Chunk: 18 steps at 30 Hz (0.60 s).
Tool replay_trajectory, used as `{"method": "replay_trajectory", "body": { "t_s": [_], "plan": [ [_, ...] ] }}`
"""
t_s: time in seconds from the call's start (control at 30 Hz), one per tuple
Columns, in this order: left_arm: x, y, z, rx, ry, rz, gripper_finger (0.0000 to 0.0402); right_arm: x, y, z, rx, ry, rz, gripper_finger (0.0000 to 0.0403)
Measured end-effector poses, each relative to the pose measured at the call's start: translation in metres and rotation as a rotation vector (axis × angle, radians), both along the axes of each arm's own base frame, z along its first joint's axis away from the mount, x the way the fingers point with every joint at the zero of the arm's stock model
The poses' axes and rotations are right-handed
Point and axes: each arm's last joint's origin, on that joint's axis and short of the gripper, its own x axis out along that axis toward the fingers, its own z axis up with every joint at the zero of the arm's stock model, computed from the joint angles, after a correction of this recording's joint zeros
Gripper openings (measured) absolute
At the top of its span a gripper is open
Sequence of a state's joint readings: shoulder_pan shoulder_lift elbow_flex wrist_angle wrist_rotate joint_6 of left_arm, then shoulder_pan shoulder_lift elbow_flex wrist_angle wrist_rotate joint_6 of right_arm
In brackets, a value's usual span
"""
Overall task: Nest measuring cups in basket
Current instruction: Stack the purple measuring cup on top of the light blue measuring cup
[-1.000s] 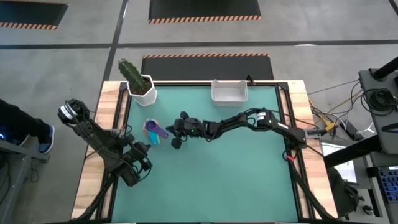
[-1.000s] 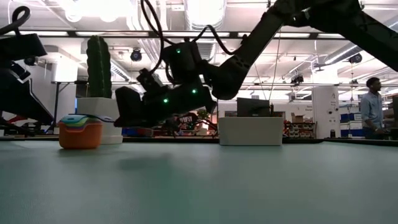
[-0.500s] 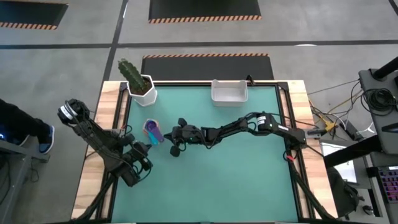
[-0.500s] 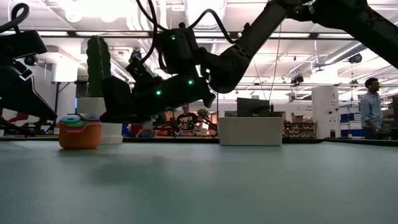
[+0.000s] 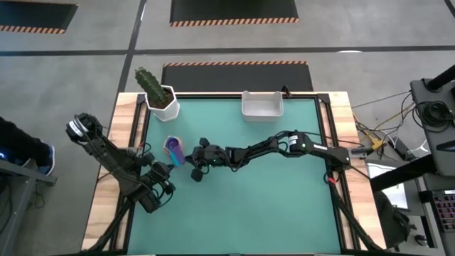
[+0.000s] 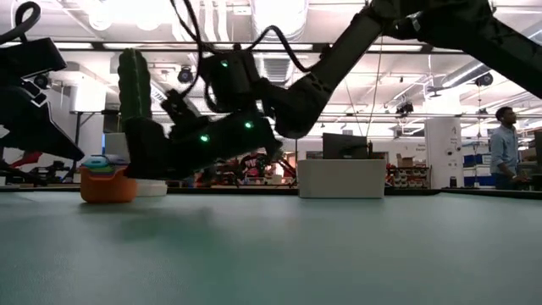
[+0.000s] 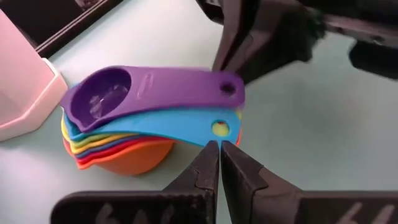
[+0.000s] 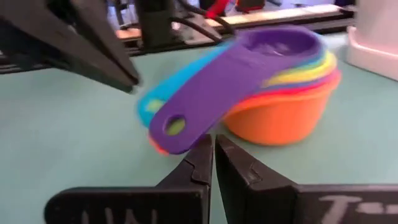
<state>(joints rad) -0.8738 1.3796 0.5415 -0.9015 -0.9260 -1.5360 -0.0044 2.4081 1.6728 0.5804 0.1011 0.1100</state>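
Observation:
The measuring cups [image 5: 173, 148] are nested in one stack, orange bowl at the bottom [image 6: 108, 183] and purple on top [image 7: 124, 99], standing on the green mat near the table's left side. Their handles fan out toward the right gripper. My right gripper [image 5: 188, 158] reaches in low from the table's right, shut, with its tips just short of the purple handle's end [image 8: 174, 126]. My left gripper [image 7: 219, 149] is shut and waits near the table's left edge, pointing at the stack. The white basket [image 5: 262, 104] sits at the far edge. My right gripper [image 8: 213, 144] comes level from the table's right, with its shut tips right under the free end of the purple handle [image 8: 169, 132]. I cannot tell whether they touch it. The stack stands upright on the mat.
A white pot with a green cactus [image 5: 161, 97] stands at the far left corner, close behind the stack. The basket [image 6: 343, 178] lies well to the right of the stack. Open mat spreads across the near half. A person [image 6: 506, 144] stands in the room beyond.
My right gripper has moved toward the table's left and a little nearer, dropping lower, closing in on the cup stack's handles. The left arm has kept still.

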Motion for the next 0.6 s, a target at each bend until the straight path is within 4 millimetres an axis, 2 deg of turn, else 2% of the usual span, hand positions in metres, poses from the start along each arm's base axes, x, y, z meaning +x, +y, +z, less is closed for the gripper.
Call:
{"method": "replay_trajectory", "body": {
  "t_s": [0.13,0.33,0.6],
  "plan": [
    [0.0,0.0,0.0,-0.005,-0.004,-0.001,0.0,0.007,0.007,0.006,-0.026,0.046,0.009,0.0009],
    [0.0,-0.001,0.0,-0.011,0.0,0.001,0.0,0.011,0.004,0.01,-0.073,0.127,-0.053,0.0009],
    [-0.002,0.0,-0.004,-0.051,0.081,0.01,0.0,0.013,0.008,0.014,-0.073,0.138,-0.047,0.0009]
  ]
}}
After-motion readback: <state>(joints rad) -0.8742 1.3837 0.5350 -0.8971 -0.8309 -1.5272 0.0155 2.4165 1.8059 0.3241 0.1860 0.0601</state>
